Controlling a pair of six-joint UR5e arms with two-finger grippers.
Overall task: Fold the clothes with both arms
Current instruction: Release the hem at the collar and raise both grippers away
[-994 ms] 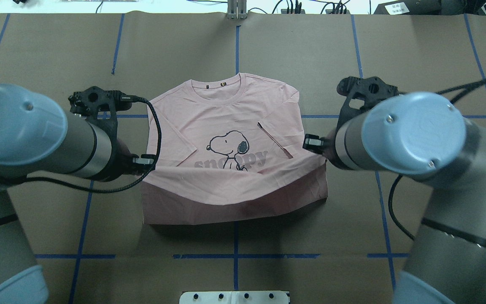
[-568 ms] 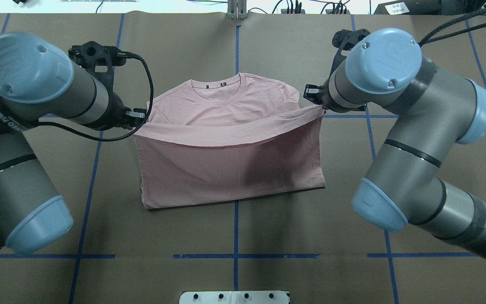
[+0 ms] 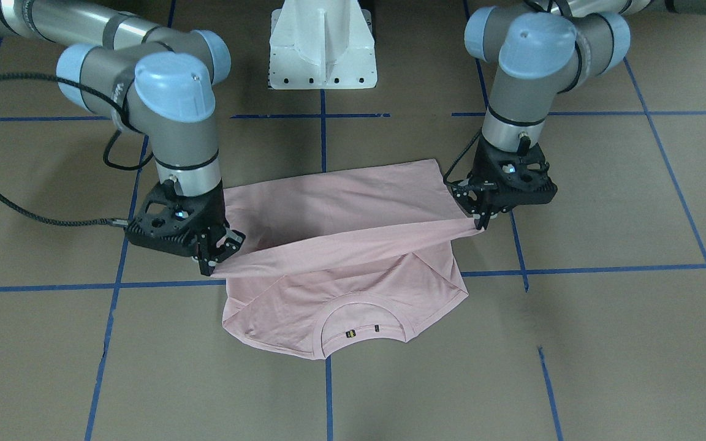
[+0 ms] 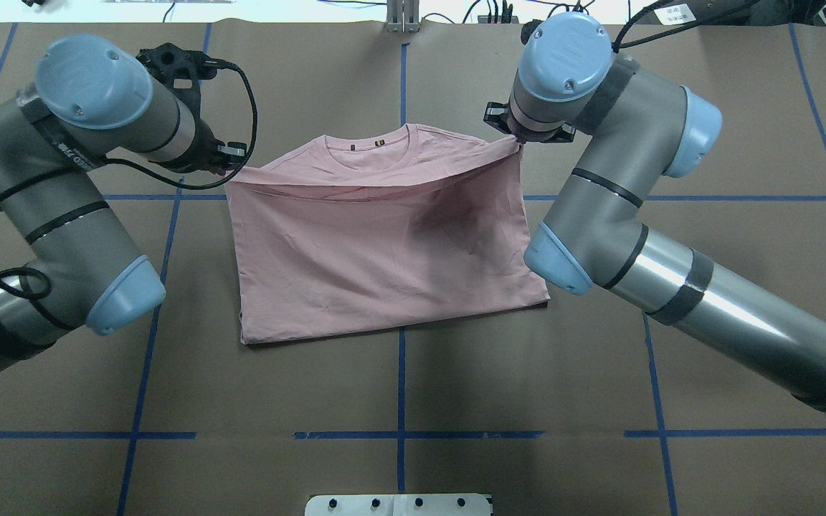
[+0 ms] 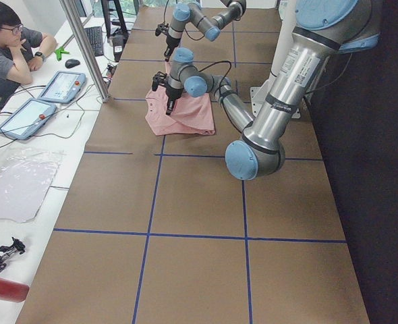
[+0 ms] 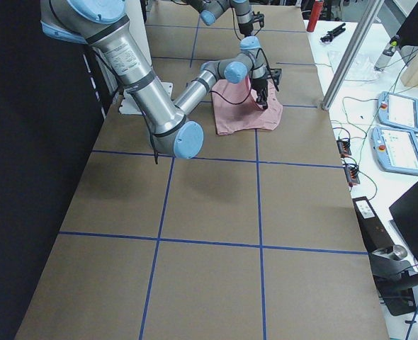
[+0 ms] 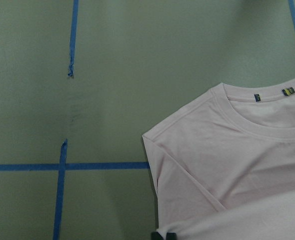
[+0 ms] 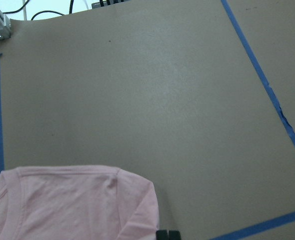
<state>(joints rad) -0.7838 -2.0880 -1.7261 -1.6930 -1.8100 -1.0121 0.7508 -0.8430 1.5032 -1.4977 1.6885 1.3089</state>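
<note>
The clothes are one pale pink T-shirt (image 4: 384, 244) lying on the brown table. Its lower half is drawn over the front toward the ribbed collar (image 4: 377, 152), so the print is hidden. My left gripper (image 4: 230, 166) is shut on the hem's left corner, held well above the table by the shoulder. My right gripper (image 4: 517, 140) is shut on the other hem corner near the right shoulder. From the front, the hem (image 3: 341, 242) stretches taut between the left gripper (image 3: 478, 217) and the right gripper (image 3: 213, 260). The left wrist view looks down on the collar (image 7: 260, 107).
Blue tape lines (image 4: 400, 79) grid the tabletop. The white pedestal base (image 3: 322, 49) stands on the robot's side. A metal post (image 4: 402, 18) rises at the far edge. A person (image 5: 3, 47) sits at a side bench with tablets (image 5: 61, 86).
Both grippers have carried the hem away from the robot toward the collar. The folded layer now covers the print and the chest almost up to the neckline.
</note>
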